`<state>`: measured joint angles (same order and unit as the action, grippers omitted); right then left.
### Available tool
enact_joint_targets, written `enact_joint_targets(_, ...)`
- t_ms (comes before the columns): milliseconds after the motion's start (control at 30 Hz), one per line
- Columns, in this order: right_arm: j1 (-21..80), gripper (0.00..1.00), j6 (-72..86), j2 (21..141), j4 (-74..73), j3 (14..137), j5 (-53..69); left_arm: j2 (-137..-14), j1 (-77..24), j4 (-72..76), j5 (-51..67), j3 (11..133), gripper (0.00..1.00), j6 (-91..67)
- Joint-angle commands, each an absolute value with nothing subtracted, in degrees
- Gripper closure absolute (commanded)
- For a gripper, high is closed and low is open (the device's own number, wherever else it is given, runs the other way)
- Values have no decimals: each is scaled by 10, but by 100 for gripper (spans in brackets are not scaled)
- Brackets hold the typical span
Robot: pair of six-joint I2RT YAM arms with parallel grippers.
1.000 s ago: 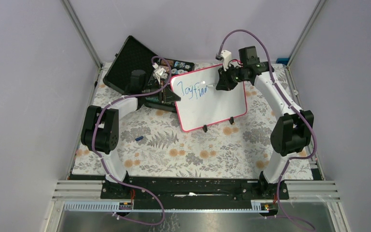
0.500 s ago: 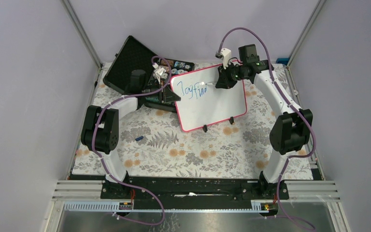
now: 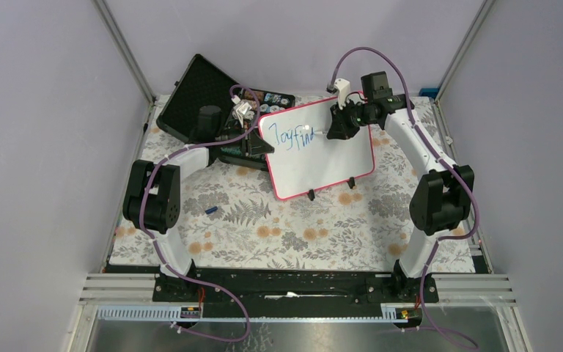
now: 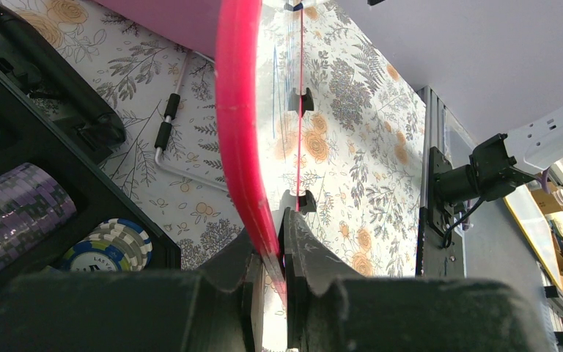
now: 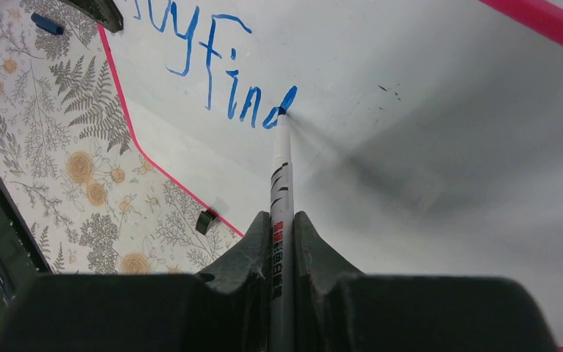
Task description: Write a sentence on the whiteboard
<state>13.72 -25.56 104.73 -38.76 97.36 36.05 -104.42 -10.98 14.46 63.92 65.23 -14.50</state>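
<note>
We see one whiteboard [image 3: 322, 161], tilted up at the far middle of the floral cloth [image 3: 293, 227], its pink-red frame resting on two small black feet [image 3: 311, 195] along its near edge. Two grippers work at it, one on each side.

The left gripper [image 4: 273, 242] sits at the board's left edge. Its two jaws are pinched together on the frame, one on the front and one on the back.

The right gripper [image 5: 282, 224] hovers over the board's upper right part. Its jaws are clamped on one white marker [image 5: 281, 183], whose blue tip touches the white surface.

One line of blue writing [image 5: 212, 81] runs across the top of the board, reading roughly "Joyfind". The tip meets the end of its last letter.

One open black case [image 3: 205, 88] lies just behind the board's left edge. Inside it we see several stacks of chips, in different colours.

One small blue piece [image 3: 211, 210] lies on the cloth out past the board's near left corner, apart from it.
</note>
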Motion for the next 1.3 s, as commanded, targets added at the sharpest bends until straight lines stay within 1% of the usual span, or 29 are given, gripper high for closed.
enact_joint_targets(0,133,100,-266,1024,-380,962,345,-1047,-116,149,622,663,100,-79)
enact_joint_targets(433,133,100,-276,1008,-380,935,340,-1043,-116,149,620,661,100,-78)
enact_joint_targets(833,124,100,-279,971,-397,946,357,-1043,-118,147,620,664,100,-77)
enact_joint_targets(1100,120,100,-280,987,-401,953,361,-1043,-118,137,620,667,100,-70)
enact_joint_targets(1267,121,100,-270,989,-379,948,370,-1048,-119,118,619,677,100,-65)
